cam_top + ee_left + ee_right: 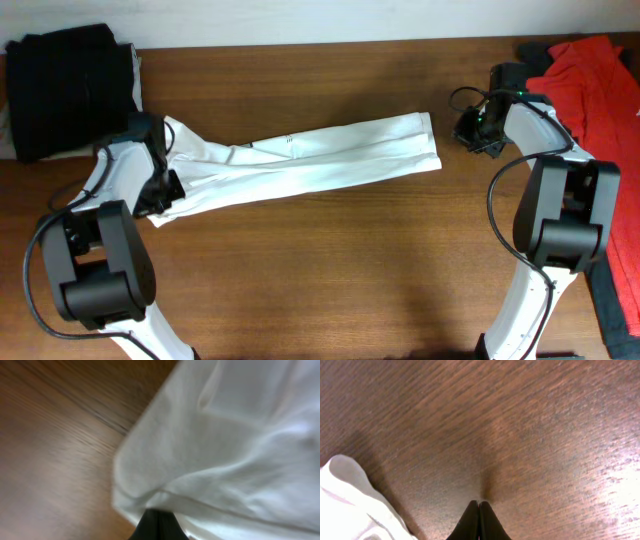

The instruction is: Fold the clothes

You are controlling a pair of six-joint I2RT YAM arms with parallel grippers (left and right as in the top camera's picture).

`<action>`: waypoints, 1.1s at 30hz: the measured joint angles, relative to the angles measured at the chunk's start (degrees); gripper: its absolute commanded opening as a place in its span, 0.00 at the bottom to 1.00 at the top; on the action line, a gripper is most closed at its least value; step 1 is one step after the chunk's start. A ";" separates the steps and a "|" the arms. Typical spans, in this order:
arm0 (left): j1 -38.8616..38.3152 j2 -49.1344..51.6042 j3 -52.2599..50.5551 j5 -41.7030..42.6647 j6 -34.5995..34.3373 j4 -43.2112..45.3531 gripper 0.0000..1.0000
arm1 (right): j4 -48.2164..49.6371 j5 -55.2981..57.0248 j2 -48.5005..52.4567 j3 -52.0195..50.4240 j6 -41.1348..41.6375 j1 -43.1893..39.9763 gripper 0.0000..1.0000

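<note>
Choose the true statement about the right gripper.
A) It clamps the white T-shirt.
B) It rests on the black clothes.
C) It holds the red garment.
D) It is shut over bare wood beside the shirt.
D: the right gripper is closed above bare table, the white T-shirt beside it.

Overhead cam sits above the table (330,270) looking straight down, far enough out to catch both arms. Left wrist cam is jammed right up against the white T-shirt (225,450), all blurry, with the left gripper (157,527) poking in at the bottom edge. Right wrist cam looks down close at bare wood and catches a shirt corner lower left, so all three views share the shirt.
</note>
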 measured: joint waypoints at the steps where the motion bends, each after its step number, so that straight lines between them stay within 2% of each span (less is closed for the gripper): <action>1: 0.00 -0.48 1.64 -0.17 -0.39 -1.03 0.01 | -0.35 -1.18 -0.46 0.00 -0.17 0.00 0.04; 4: -0.20 -4.22 3.32 0.55 -0.83 -1.79 0.01 | -1.01 -6.75 -3.10 0.17 -1.97 0.46 0.04; 9: -0.98 -5.99 3.74 2.36 -0.90 -1.77 0.01 | -1.07 -9.64 -3.78 0.96 -4.52 5.07 0.04; 12: -1.03 -5.99 3.74 8.02 -0.52 -0.50 0.01 | -1.57 -10.05 -3.78 1.18 -5.25 9.14 0.08; 17: -3.80 -5.55 3.74 13.09 0.31 2.95 0.01 | -2.56 -9.05 -3.48 1.18 -4.83 14.21 0.06; 26: -5.07 3.93 3.74 14.69 0.04 5.97 0.01 | -3.23 -10.54 2.01 1.25 -3.13 11.19 0.05; 33: -1.55 4.44 3.74 12.13 0.04 6.95 0.01 | -4.04 -10.60 2.21 1.53 -1.64 6.97 0.04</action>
